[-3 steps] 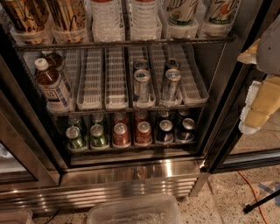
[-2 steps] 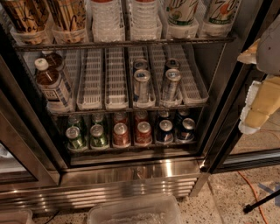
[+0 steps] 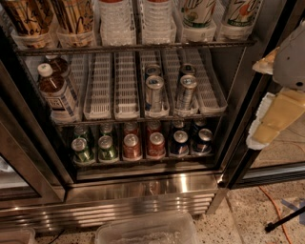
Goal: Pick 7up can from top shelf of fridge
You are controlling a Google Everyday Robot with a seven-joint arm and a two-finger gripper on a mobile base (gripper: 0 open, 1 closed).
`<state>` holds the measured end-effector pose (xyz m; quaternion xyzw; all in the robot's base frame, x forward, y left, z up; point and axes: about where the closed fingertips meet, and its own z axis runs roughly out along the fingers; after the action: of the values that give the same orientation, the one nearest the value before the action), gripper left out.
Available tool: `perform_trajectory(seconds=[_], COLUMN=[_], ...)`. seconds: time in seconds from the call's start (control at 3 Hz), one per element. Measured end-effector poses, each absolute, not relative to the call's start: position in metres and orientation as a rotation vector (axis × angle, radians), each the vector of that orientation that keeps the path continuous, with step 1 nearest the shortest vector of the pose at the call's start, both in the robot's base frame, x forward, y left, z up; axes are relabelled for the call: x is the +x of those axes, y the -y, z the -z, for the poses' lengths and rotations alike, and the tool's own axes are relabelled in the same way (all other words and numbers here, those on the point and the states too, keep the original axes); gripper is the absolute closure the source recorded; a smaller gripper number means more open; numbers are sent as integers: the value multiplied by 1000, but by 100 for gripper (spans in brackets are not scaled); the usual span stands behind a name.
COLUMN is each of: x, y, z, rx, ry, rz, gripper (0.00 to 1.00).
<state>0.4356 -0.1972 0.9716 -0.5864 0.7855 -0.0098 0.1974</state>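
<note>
Two tall white 7up cans with green lettering stand at the right end of the top shelf point(image 3: 133, 48), one 7up can point(image 3: 197, 12) to the left of the other point(image 3: 240, 11); the picture's top edge cuts off their lids. Clear bottles and tall brown-patterned cans fill the shelf's other lanes. The fridge point(image 3: 143, 193) is open in front of me. My gripper point(image 3: 280, 97), grey and beige, hangs at the far right, outside the fridge beyond the black door frame, lower than the 7up cans and apart from them.
The middle rack holds brown bottles point(image 3: 55, 91), four silver-blue cans point(image 3: 154, 90) and empty ribbed trays. Short green, red and dark cans line the bottom rack point(image 3: 138, 143). A clear plastic bin point(image 3: 147, 230) sits on the floor in front. An orange cable point(image 3: 274, 206) runs at the right.
</note>
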Motion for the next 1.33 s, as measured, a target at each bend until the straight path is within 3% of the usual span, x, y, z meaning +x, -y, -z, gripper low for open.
perform_trajectory(seconds=[0.67,1.33], x=[422,420], y=[149,113], z=[-944,-927], rx=[-1359,-1153], ry=[-2093,-1885], rz=[-199,-234], gripper=[0,0])
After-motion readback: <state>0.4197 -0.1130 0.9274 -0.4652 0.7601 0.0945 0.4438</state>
